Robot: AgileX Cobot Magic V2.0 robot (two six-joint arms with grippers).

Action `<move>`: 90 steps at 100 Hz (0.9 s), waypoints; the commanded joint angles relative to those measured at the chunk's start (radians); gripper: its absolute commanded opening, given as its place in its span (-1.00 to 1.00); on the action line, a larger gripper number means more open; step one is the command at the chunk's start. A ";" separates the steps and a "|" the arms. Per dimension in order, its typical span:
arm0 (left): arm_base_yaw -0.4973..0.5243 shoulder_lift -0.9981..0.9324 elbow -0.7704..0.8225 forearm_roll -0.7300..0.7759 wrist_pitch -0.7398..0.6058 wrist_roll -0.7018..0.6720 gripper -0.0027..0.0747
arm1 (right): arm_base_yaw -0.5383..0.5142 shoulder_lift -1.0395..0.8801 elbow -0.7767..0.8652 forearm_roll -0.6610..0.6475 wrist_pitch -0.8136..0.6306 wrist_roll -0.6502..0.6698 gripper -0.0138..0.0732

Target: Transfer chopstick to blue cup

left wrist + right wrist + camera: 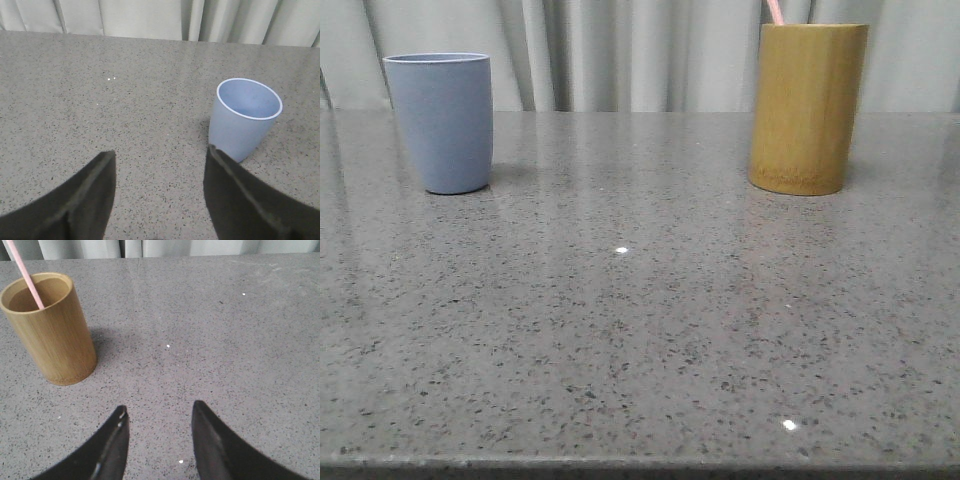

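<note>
Nothing is grasped yet: the chopstick [29, 284] stands in the bamboo cup [50, 330]. Both the left gripper [159, 165] and right gripper [159, 415] hover agape, empty. Next, the right should reach and pinch it, then carry it to the blue cup [441, 120].

Staged tabletop test bench of a laboratory kind rather than a lived-in room: a speckled grey stone-look countertop [640, 330] backed along its far edge by a plain pale pleated curtain [620, 50] that closes off the surroundings. The props are two vessels standing well apart, a blue cup [442, 120] and a bamboo cylinder [807, 105]
</note>
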State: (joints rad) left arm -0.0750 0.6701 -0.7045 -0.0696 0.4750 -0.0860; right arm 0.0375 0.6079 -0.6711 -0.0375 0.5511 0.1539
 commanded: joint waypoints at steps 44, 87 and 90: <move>0.003 0.093 -0.116 -0.071 0.025 0.026 0.18 | -0.005 0.009 -0.038 -0.011 -0.050 -0.008 0.09; -0.043 0.501 -0.560 -0.087 0.346 0.028 0.18 | -0.005 0.009 -0.038 -0.011 -0.084 -0.008 0.09; -0.051 0.539 -0.591 -0.087 0.369 0.028 0.18 | -0.005 0.009 -0.038 -0.011 -0.084 -0.008 0.09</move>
State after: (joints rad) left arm -0.0994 1.1401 -1.1781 -0.1341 0.8294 -0.0608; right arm 0.0375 0.6079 -0.6711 -0.0375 0.5509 0.1539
